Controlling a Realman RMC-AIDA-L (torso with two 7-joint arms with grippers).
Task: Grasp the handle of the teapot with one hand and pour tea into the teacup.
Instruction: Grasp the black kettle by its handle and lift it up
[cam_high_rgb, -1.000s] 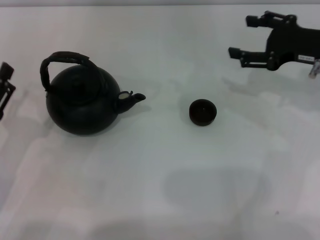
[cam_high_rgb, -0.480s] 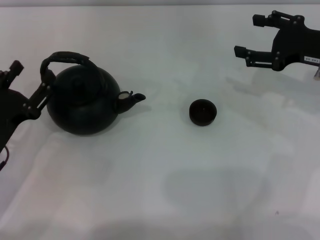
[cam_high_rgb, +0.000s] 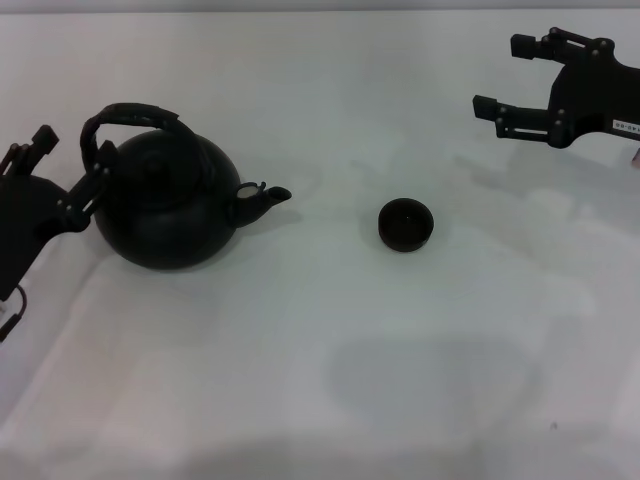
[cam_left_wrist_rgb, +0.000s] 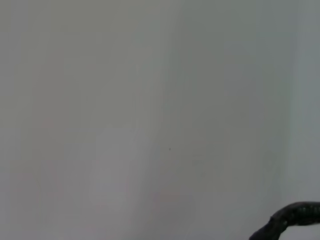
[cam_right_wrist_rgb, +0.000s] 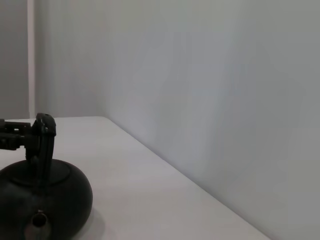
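Observation:
The matte-black teapot (cam_high_rgb: 170, 205) stands on the white table at the left, its spout (cam_high_rgb: 268, 196) pointing right toward the teacup (cam_high_rgb: 406, 223). The arched handle (cam_high_rgb: 130, 115) stands upright over the pot. My left gripper (cam_high_rgb: 72, 155) is open at the handle's left end, with one finger (cam_high_rgb: 95, 178) above the pot's left side. My right gripper (cam_high_rgb: 500, 75) is open and empty, high at the far right. The right wrist view shows the teapot (cam_right_wrist_rgb: 45, 200) and its handle (cam_right_wrist_rgb: 44, 137) edge-on. A bit of the handle (cam_left_wrist_rgb: 292, 217) shows in the left wrist view.
The white table (cam_high_rgb: 330, 380) spreads around the pot and the cup. A pale wall (cam_right_wrist_rgb: 200, 90) stands behind the table's far edge.
My left gripper has come in from the left edge to the teapot's handle. My right gripper has drifted slightly to the right. Teapot and teacup have not moved.

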